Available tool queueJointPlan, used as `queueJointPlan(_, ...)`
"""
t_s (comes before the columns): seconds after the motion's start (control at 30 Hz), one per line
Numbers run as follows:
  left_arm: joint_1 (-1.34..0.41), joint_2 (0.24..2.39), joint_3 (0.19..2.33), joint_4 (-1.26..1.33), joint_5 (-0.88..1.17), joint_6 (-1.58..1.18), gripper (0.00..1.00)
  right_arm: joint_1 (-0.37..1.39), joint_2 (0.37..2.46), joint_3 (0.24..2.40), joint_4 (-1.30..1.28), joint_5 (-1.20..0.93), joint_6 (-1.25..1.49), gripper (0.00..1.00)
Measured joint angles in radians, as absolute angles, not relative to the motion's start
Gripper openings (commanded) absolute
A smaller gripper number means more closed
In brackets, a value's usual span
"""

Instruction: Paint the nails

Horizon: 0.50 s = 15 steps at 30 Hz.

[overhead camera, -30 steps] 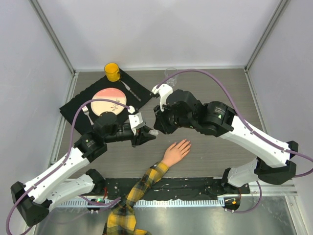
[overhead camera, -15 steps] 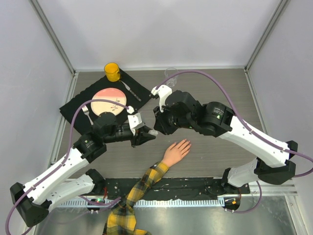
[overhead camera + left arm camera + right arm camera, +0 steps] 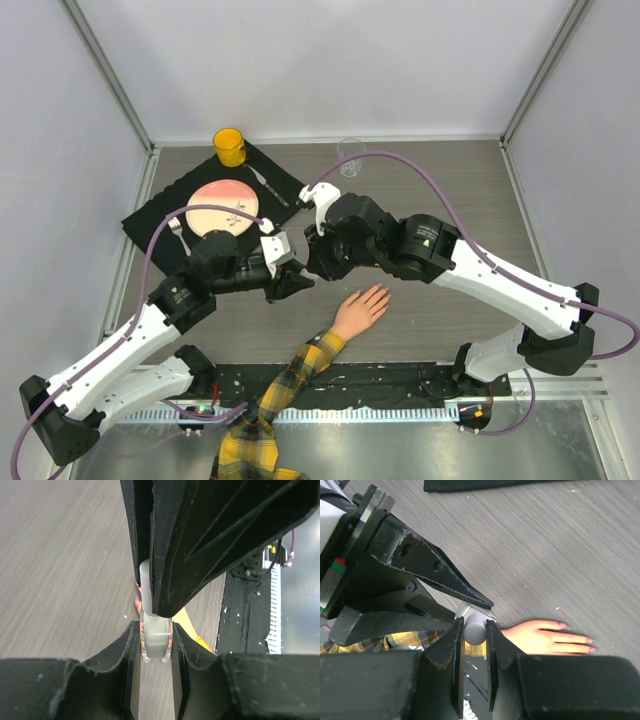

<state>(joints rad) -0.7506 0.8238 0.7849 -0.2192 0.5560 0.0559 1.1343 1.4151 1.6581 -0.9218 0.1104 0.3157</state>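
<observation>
**Two robot claws grip one small bottle beside a mannequin hand**

On the grey table (image 3: 450, 200), a peach mannequin hand (image 3: 360, 308) lies flat near the front edge, with a plaid sleeve (image 3: 290, 380) in front of it. Just to its left, the left gripper (image 3: 156, 635) is clamped around a small clear bottle (image 3: 156, 647). The right gripper (image 3: 474, 627) is pinched onto its white cap (image 3: 475, 630). The nails (image 3: 590, 641) show pink at the outstretched fingertips, apart from both claws.

Lab robot cell: white panels (image 3: 320, 60), aluminium frame (image 3: 108, 72).
</observation>
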Motion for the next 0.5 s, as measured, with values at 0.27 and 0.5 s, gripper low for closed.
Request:
queueJointPlan(0.27,-0.75,0.82,0.755,-0.261,0.548,0.049,0.0,1.142,1.396,1.552,-0.848,0.124,0.375,0.02)
queueJointPlan(0.5,-0.751,0.808,0.752,-0.253,0.543,0.045,0.0,1.144,1.401,1.571,-0.862,0.124,0.365,0.01)
